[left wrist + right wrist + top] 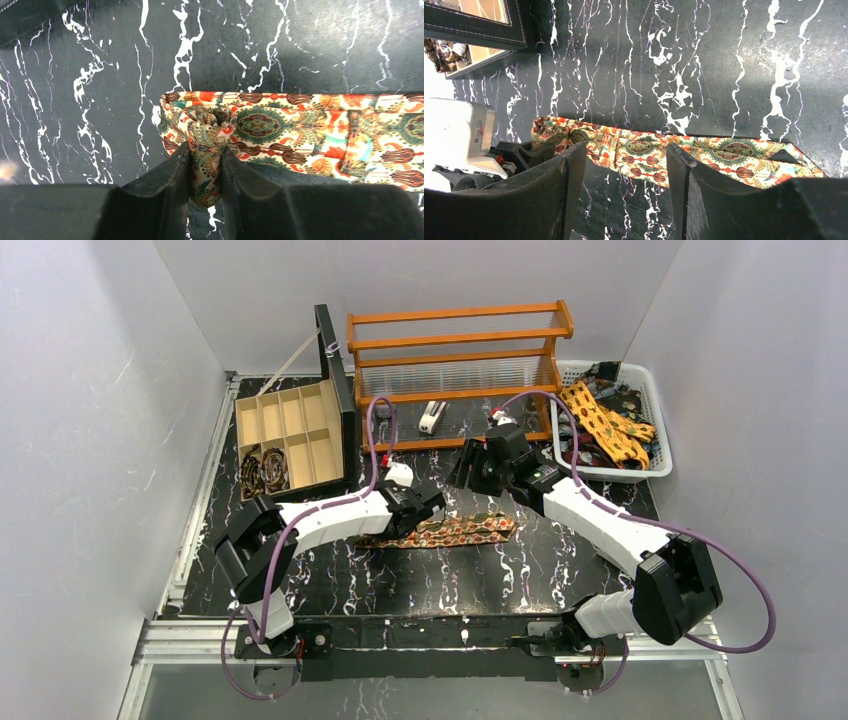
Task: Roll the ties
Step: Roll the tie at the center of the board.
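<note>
A tie [450, 530] with red, green and gold motifs lies as a flat strip across the black marbled table. My left gripper [205, 150] is shut on its left end, with a bunched fold of fabric pinched between the fingers; the rest of the tie [310, 132] stretches off to the right. In the top view the left gripper [430, 505] is at the strip's left part. My right gripper [626, 150] stands open well above the table, nothing between its fingers, with the tie [704, 155] lying below the tips. More ties [605, 420] fill the white basket.
An open compartment box [300, 425] at the back left holds coiled ties [262, 470]. A wooden rack [460, 360] stands at the back centre, with a small white object [430, 418] under it. The white basket [660, 455] is at the back right. The left arm's body [459, 135] is close to the right gripper.
</note>
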Controlling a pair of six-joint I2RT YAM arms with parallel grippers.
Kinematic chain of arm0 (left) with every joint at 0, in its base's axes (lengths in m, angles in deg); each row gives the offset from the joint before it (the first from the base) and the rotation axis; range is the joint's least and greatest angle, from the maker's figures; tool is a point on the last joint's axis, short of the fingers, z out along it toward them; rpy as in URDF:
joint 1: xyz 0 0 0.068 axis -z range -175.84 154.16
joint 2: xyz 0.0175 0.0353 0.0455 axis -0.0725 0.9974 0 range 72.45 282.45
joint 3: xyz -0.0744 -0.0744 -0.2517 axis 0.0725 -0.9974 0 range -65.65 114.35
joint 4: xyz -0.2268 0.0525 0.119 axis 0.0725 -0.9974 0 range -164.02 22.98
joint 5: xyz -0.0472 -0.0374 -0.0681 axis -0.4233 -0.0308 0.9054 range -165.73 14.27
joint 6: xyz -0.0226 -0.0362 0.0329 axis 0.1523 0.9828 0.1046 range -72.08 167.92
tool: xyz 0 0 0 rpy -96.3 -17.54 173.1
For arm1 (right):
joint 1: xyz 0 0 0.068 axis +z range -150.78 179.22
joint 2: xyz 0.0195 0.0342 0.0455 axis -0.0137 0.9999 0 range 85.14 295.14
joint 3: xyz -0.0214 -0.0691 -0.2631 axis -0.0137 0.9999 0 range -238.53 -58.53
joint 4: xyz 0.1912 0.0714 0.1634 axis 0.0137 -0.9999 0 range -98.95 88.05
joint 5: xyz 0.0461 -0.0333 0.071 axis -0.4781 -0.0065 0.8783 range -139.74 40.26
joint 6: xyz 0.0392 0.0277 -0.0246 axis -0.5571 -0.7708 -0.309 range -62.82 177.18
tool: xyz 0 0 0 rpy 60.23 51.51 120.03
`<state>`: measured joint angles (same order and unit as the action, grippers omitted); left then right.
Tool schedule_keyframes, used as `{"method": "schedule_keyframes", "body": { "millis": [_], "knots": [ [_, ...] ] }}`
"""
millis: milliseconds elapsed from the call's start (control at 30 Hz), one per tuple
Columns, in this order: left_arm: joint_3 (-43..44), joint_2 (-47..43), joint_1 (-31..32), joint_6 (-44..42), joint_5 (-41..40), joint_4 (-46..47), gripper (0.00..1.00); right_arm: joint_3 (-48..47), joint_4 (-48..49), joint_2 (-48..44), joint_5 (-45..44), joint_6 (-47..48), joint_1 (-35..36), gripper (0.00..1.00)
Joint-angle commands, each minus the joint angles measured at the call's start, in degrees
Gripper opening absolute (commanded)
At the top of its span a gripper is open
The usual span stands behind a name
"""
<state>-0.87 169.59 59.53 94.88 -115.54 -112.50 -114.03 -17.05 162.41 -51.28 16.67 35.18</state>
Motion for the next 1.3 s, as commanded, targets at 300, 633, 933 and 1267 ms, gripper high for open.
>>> {"method": "schedule_keyframes", "body": {
  "millis": [300,633,933,1267],
  "knots": [
    [7.2,5.1,1.7,0.4,-9.7,-10.3,0.07,2.7,2.0,-1.6,3.0,-1.1,-1.3,0.71],
    [7.4,9.3,2.3,0.5,-13.6,-8.9,0.07,3.8,2.4,-1.3,4.5,-1.4,-2.2,0.74],
    [8.3,14.9,4.4,-0.4,-13.9,-6.9,0.08,4.6,2.3,-2.4,4.7,-1.3,-3.8,0.75],
    [9.7,13.4,5.4,-4.5,-7.1,-0.3,0.52,5.1,2.6,-1.9,6.2,-0.9,-4.4,0.77]
  ]
}}
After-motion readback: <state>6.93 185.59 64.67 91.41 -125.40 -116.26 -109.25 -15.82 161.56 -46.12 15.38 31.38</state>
